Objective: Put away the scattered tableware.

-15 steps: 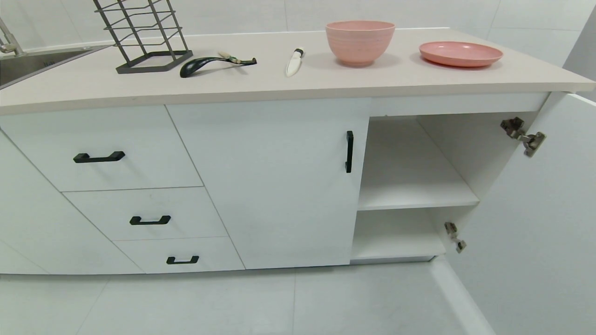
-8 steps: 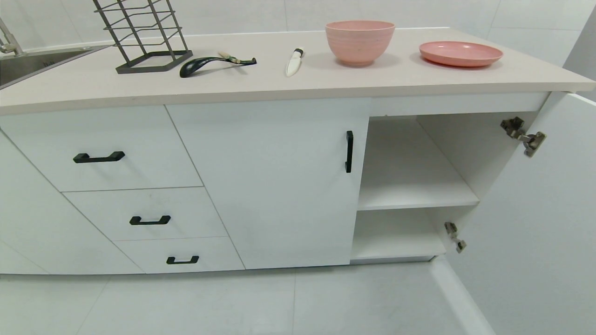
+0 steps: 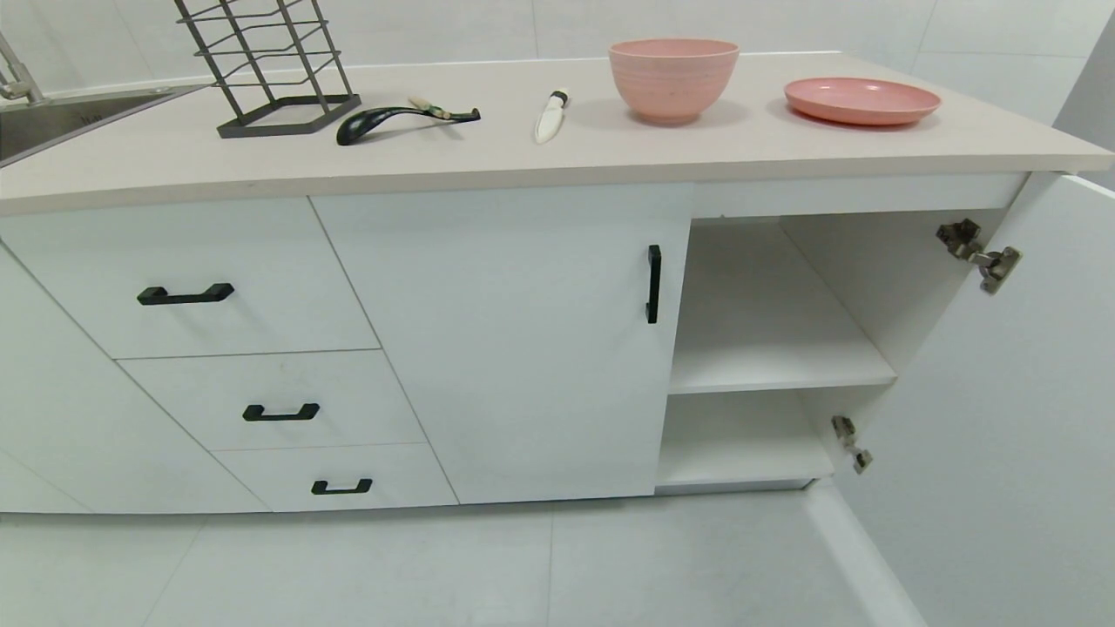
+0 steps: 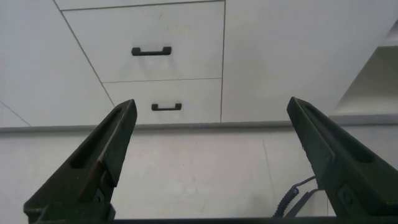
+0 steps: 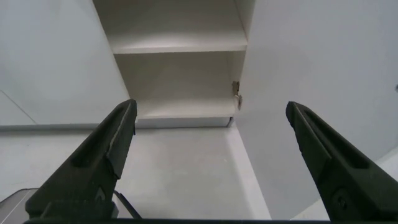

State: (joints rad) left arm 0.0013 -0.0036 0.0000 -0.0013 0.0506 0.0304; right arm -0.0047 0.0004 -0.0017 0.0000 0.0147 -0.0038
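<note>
On the countertop [image 3: 488, 161] stand a pink bowl [image 3: 673, 78] and, to its right, a pink plate [image 3: 861, 100]. Left of the bowl lie a white knife [image 3: 551, 116], a black ladle [image 3: 392, 120] and a small wooden-handled utensil [image 3: 431, 107] touching the ladle's handle. My left gripper [image 4: 211, 109] is open, held low above the floor and facing the lower drawers [image 4: 152, 53]. My right gripper [image 5: 211, 109] is open too, low before the open cabinet's shelves [image 5: 180, 45]. Nothing is between either pair of fingers.
A dark wire rack [image 3: 270, 65] stands at the counter's back left beside a sink [image 3: 61, 113]. The right cabinet door [image 3: 1002, 409] is swung wide open, showing two bare shelves [image 3: 766, 348]. The left door [image 3: 523, 340] and three drawers [image 3: 187, 292] are shut. Grey floor tiles lie in front.
</note>
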